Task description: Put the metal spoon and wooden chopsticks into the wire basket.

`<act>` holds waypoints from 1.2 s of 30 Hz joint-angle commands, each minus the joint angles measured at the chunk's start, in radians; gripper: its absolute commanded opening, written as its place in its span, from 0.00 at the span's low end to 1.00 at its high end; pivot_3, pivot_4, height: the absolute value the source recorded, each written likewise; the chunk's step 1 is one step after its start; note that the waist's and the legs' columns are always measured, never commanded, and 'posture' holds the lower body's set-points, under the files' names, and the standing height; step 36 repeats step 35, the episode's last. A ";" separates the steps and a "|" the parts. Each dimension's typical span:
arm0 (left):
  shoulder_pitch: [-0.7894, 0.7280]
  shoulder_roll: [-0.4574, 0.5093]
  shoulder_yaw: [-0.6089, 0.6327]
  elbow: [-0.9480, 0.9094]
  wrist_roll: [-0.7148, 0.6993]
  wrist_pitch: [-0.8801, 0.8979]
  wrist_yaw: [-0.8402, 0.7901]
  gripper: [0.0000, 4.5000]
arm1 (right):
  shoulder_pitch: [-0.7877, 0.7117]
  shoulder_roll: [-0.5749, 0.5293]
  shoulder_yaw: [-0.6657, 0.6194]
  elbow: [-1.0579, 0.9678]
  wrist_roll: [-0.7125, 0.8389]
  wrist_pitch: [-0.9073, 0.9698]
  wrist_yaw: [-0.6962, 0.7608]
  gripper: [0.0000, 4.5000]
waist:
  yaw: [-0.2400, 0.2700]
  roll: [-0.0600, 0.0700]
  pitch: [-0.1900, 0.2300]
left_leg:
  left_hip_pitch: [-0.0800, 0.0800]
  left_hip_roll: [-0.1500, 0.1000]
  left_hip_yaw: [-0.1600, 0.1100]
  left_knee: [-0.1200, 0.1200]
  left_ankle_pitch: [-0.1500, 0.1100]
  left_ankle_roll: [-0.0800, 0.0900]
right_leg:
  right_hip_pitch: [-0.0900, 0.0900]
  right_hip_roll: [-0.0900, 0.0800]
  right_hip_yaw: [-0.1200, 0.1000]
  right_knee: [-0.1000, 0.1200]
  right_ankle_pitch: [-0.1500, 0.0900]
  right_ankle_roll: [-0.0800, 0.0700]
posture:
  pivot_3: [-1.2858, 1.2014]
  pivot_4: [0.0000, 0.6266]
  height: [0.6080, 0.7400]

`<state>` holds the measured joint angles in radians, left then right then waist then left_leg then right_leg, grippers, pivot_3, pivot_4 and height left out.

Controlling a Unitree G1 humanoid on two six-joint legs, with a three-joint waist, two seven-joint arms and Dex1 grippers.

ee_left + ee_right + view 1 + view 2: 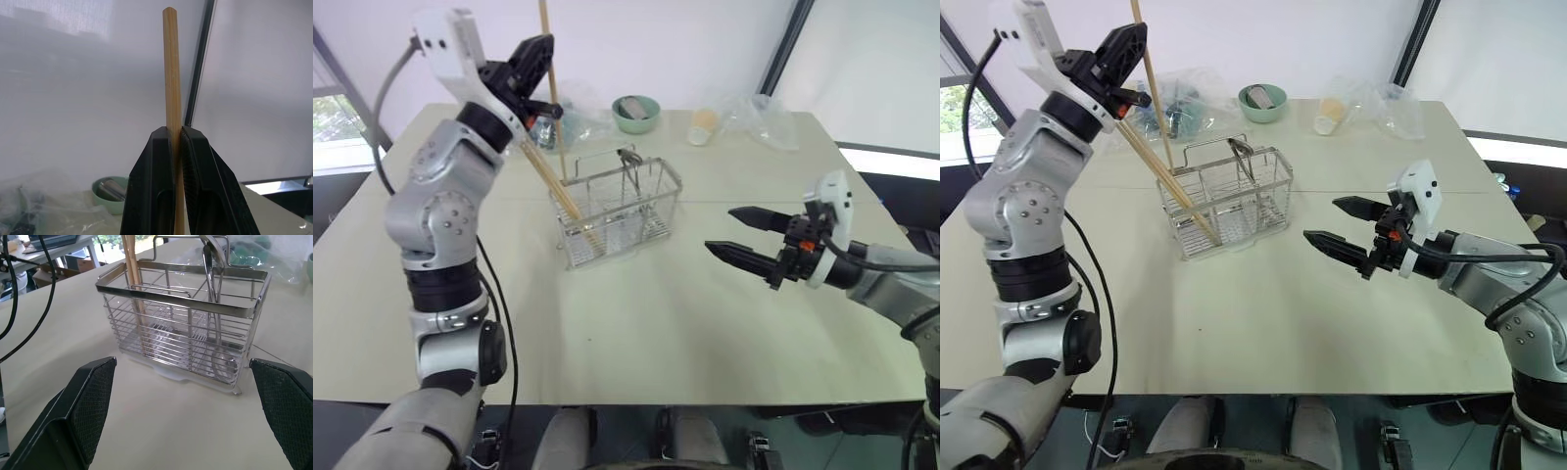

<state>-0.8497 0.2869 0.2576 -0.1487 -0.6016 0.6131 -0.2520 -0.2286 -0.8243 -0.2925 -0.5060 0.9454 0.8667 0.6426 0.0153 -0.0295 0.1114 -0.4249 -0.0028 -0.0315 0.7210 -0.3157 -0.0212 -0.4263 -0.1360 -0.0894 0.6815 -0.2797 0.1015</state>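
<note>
The left gripper (536, 65), raised above the table, pinches one long tan wooden chopstick (172, 83) between its black fingers. Below it, more wooden chopsticks (1167, 186) lean in one end of the rectangular silver wire basket (619, 208) on the pale green table (636, 323). The small metal spoon (213, 308) stands in the basket's other end. The right gripper (1337, 225) hovers near the basket, fingers spread wide. A green bowl (636, 114) sits behind.
</note>
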 commanded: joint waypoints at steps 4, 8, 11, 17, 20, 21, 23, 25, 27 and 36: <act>0.046 -0.069 -0.032 -0.006 0.019 -0.065 0.015 0.01 | 0.010 0.004 -0.041 -0.042 0.015 -0.015 -0.024 1.00 | 0.000 0.000 0.000 | 0.000 0.000 0.000 0.001 0.000 0.000 | 0.000 0.000 0.000 0.000 0.000 -0.001 | 0.52 0.24 0.19; 0.060 -0.092 -0.042 0.013 0.023 -0.085 0.012 0.09 | 0.019 0.003 -0.048 -0.047 0.016 -0.016 -0.032 1.00 | 0.000 0.000 0.000 | 0.001 0.000 -0.001 0.001 0.000 0.001 | 0.000 0.000 0.000 0.000 -0.002 -0.003 | 0.52 0.24 0.19; 0.061 -0.104 -0.042 0.018 0.014 -0.088 0.011 0.37 | 0.022 0.003 -0.051 -0.047 0.017 -0.017 -0.036 1.00 | 0.000 0.000 0.000 | 0.001 0.000 -0.001 0.001 0.000 0.001 | 0.000 0.001 0.000 0.000 -0.002 -0.003 | 0.52 0.24 0.19; 0.075 -0.128 -0.046 -0.004 0.015 -0.080 0.031 0.98 | 0.023 0.009 -0.047 -0.044 0.012 -0.025 -0.040 1.00 | 0.000 0.000 0.000 | 0.001 0.000 -0.001 0.001 0.000 0.001 | 0.000 0.001 0.000 0.000 -0.002 -0.003 | 0.52 0.24 0.19; 0.078 -0.106 -0.039 -0.024 0.008 -0.067 0.026 0.98 | 0.020 0.010 -0.042 -0.035 0.000 -0.034 -0.032 1.00 | 0.000 0.000 0.000 | 0.000 0.000 -0.001 0.001 -0.001 0.001 | 0.000 0.001 0.000 0.000 -0.002 -0.003 | 0.52 0.24 0.19; 0.076 -0.081 -0.035 -0.036 0.004 -0.055 0.013 0.98 | 0.018 0.005 -0.040 -0.029 -0.011 -0.040 -0.023 1.00 | -0.001 0.000 0.000 | 0.000 0.000 -0.001 0.001 -0.001 0.002 | 0.000 0.001 0.000 0.000 -0.002 -0.003 | 0.52 0.24 0.19; 0.074 0.040 -0.020 -0.061 -0.030 0.009 -0.081 0.98 | 0.005 -0.016 -0.035 0.001 -0.042 -0.059 0.008 1.00 | -0.005 0.001 0.001 | 0.000 0.000 -0.001 0.001 -0.001 0.002 | -0.001 0.001 0.000 0.000 -0.002 -0.003 | 0.52 0.24 0.19; 0.129 0.303 -0.027 -0.084 -0.052 0.079 -0.327 0.98 | -0.019 -0.053 -0.033 0.063 -0.085 -0.091 0.061 1.00 | -0.014 0.003 0.002 | 0.001 0.000 0.000 0.000 -0.001 0.002 | -0.001 0.002 0.000 0.000 -0.002 -0.003 | 0.52 0.24 0.19; 0.199 0.503 -0.032 -0.092 -0.062 0.089 -0.523 0.98 | -0.036 -0.083 -0.025 0.118 -0.127 -0.125 0.109 1.00 | -0.030 0.006 0.002 | 0.002 0.000 0.002 -0.003 -0.001 0.002 | -0.004 0.003 0.001 0.001 -0.004 -0.006 | 0.52 0.24 0.19; 0.476 0.854 0.094 -0.016 0.003 -0.018 -0.834 0.98 | -0.157 -0.105 0.059 0.267 -0.231 -0.196 0.232 1.00 | -0.009 0.011 0.004 | 0.001 0.002 0.001 -0.003 -0.002 0.004 | -0.009 0.001 0.000 0.000 -0.008 -0.013 | 0.52 0.24 0.19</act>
